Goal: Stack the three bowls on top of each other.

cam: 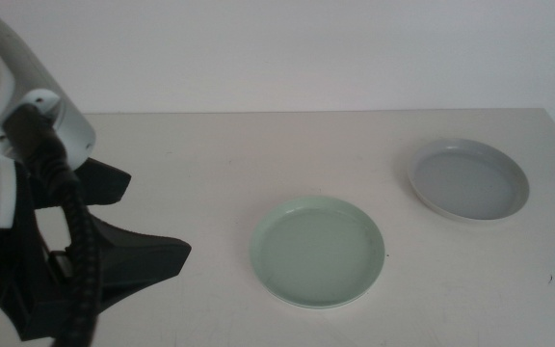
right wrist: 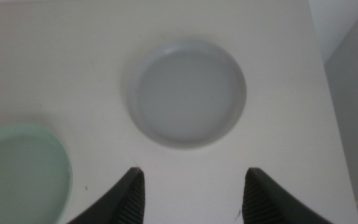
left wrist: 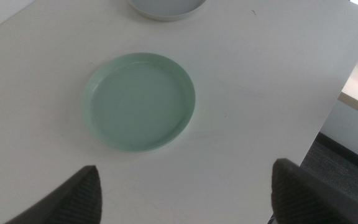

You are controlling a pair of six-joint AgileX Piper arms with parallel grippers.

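The pale mint green bowl (cam: 318, 252) lies flat at the middle of the white table (cam: 210, 154). The light grey-blue bowl (cam: 468, 179) lies apart from it at the far right. The white bowl is out of view. My left gripper (cam: 147, 217) hovers open and empty at the left, short of the mint bowl (left wrist: 140, 101); the grey-blue bowl's rim (left wrist: 166, 7) shows beyond. My right gripper (right wrist: 194, 186) is open and empty above the table, just short of the grey-blue bowl (right wrist: 188, 93), with the mint bowl (right wrist: 17, 171) to one side. It does not show in the middle view.
The left arm's white body and black cable (cam: 37, 145) fill the middle view's left side. The table's right edge (right wrist: 328, 106) runs close to the grey-blue bowl. The near table edge (left wrist: 334, 106) drops to the floor.
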